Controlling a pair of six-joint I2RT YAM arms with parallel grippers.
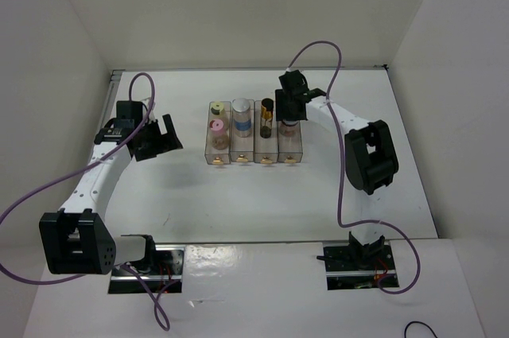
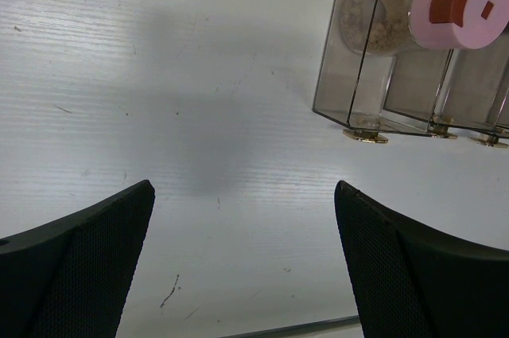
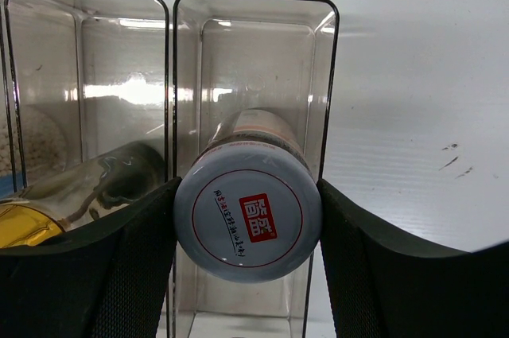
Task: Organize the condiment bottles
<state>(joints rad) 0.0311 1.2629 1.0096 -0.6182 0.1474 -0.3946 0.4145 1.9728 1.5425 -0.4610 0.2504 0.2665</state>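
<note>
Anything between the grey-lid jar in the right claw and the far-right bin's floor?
Nothing visible. The grey-lid jar, clamped in the right claw, is inside the far-right bin, which holds nothing else. The dark bottle stands in the neighbouring bin.

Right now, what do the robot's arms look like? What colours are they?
The left arm and right arm are white tubes with chunky black joint blocks. The left gripper and right gripper each have two flat black fingers with a fine mesh texture. A thin purple cable loops along each arm.
</note>
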